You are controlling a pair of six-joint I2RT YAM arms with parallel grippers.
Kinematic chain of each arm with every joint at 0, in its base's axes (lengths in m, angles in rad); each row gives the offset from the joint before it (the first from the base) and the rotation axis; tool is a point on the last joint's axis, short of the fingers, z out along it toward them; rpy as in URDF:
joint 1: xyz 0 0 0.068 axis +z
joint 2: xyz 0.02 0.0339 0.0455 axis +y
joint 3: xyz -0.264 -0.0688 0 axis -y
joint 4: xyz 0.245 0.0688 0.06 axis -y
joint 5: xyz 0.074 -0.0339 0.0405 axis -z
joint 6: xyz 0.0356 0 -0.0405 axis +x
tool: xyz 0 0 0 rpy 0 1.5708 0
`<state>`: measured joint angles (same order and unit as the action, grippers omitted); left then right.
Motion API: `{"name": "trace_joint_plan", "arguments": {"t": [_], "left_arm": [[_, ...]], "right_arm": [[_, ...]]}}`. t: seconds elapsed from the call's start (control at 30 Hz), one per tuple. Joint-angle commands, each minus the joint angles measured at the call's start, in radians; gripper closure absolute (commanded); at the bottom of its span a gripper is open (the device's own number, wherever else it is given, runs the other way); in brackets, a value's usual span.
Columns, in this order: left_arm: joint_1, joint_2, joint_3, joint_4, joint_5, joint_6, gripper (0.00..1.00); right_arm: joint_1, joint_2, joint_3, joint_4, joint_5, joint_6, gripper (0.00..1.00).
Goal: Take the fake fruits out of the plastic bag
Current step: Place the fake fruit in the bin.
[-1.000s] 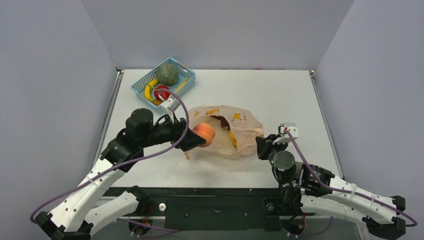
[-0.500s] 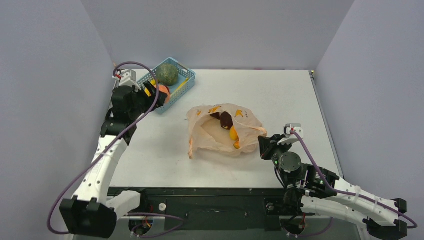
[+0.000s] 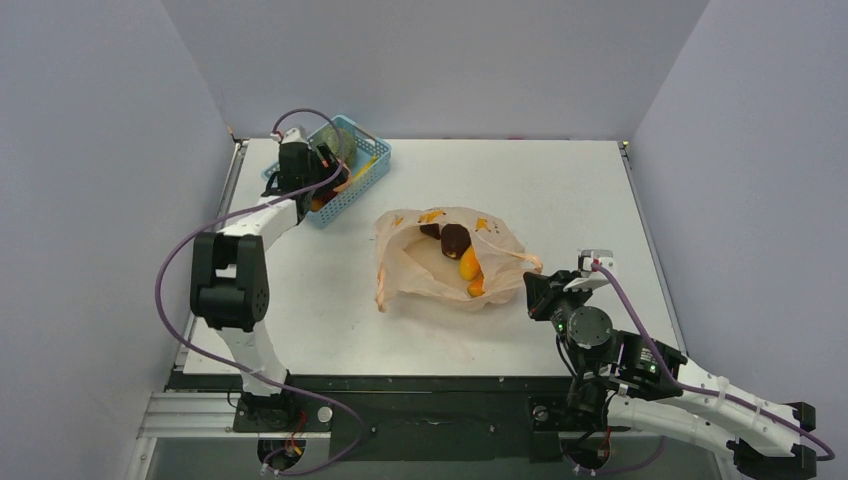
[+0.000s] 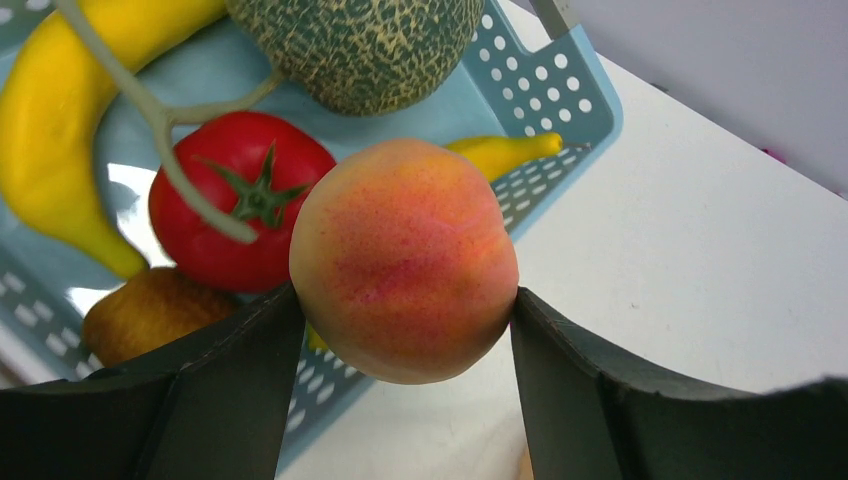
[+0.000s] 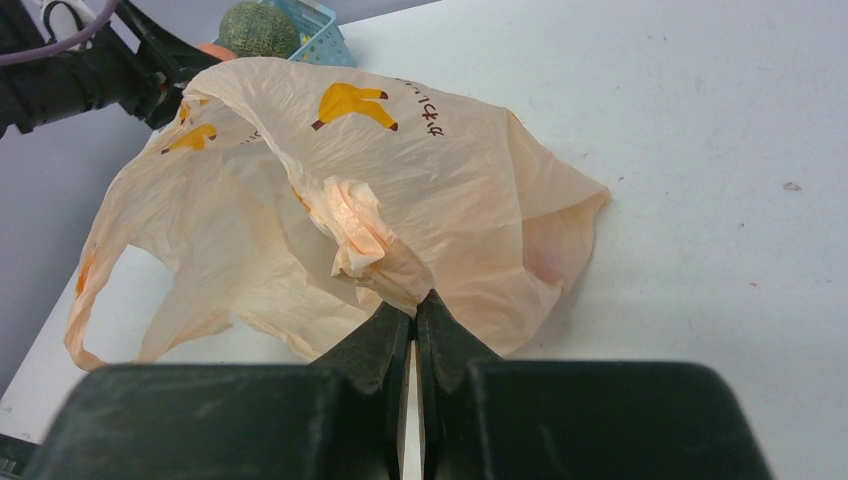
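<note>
While our left gripper (image 4: 405,300) reaches over the blue mesh basket (image 4: 560,90) at the far left of the table (image 3: 560,190), its jaws stand fairly wide and press on either side of the peach-pink fruit (image 4: 403,260), which sits between the two dark fingers. From the left wrist we see that fruit over the basket's rim, partly over the basket and partly over bare table; we cannot tell whether it touches the rim. Inside the basket lie a green netted ball (image 4: 360,45), a red tomato (image 4: 235,200) with a green calyx, a yellow banana (image 4: 60,130) and a brownish fruit (image 4: 150,310).

Our right gripper (image 5: 415,320) is at the near right of the plastic bag (image 5: 450,190). Its jaws are pinched together on a bunched fold of the thin film, with the fingertips almost meeting. The bag lies crumpled near the middle of the table, well apart from the basket, with one loop handle spread to the left. From above we see its mouth open, and in it a dark maroon fruit (image 3: 455,240) with a yellow-orange fruit (image 3: 467,265) just beside it on the near side.
</note>
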<state>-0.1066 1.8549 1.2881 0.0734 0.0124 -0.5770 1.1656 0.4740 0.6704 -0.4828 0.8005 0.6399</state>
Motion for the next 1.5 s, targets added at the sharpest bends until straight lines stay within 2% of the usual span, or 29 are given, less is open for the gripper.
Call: {"name": "trace_joint_plan", "arguments": {"t": [0.0, 0.17, 0.27, 0.53, 0.77, 0.87, 1.0, 1.17, 1.27, 1.37, 1.47], "left_arm": [[-0.051, 0.114, 0.199, 0.098, -0.035, 0.064, 0.86], [-0.121, 0.273, 0.372, 0.068, -0.096, 0.169, 0.77], [-0.136, 0.348, 0.505, 0.041, -0.132, 0.203, 0.76], [-0.146, 0.520, 0.744, -0.106, -0.188, 0.282, 0.61], [-0.152, 0.483, 0.673, -0.122, -0.246, 0.336, 0.39], [-0.154, 0.436, 0.619, -0.106, -0.267, 0.342, 0.18], [-0.154, 0.403, 0.639, -0.170, -0.276, 0.364, 0.05], [-0.147, 0.347, 0.707, -0.300, -0.251, 0.366, 0.03], [-0.133, 0.251, 0.683, -0.361, -0.172, 0.310, 0.03], [-0.123, 0.154, 0.607, -0.414, -0.108, 0.241, 0.03], [-0.103, -0.008, 0.449, -0.422, -0.005, 0.173, 0.03]], "right_arm": [[-0.008, 0.016, 0.050, -0.041, 0.026, 0.018, 1.00], [-0.009, 0.021, 0.065, -0.071, 0.021, 0.057, 1.00], [-0.010, 0.025, 0.075, -0.087, 0.015, 0.067, 1.00], [-0.016, 0.043, 0.103, -0.129, 0.033, 0.075, 1.00], [-0.021, 0.044, 0.113, -0.132, 0.031, 0.064, 1.00], [-0.022, 0.044, 0.113, -0.131, 0.024, 0.064, 1.00], [-0.021, 0.041, 0.109, -0.130, 0.023, 0.070, 1.00], [-0.023, 0.055, 0.119, -0.128, 0.023, 0.054, 1.00], [-0.023, 0.068, 0.124, -0.121, 0.025, 0.033, 1.00], [-0.024, 0.085, 0.130, -0.114, 0.027, 0.011, 1.00], [-0.024, 0.092, 0.130, -0.092, 0.028, -0.006, 1.00]]}}
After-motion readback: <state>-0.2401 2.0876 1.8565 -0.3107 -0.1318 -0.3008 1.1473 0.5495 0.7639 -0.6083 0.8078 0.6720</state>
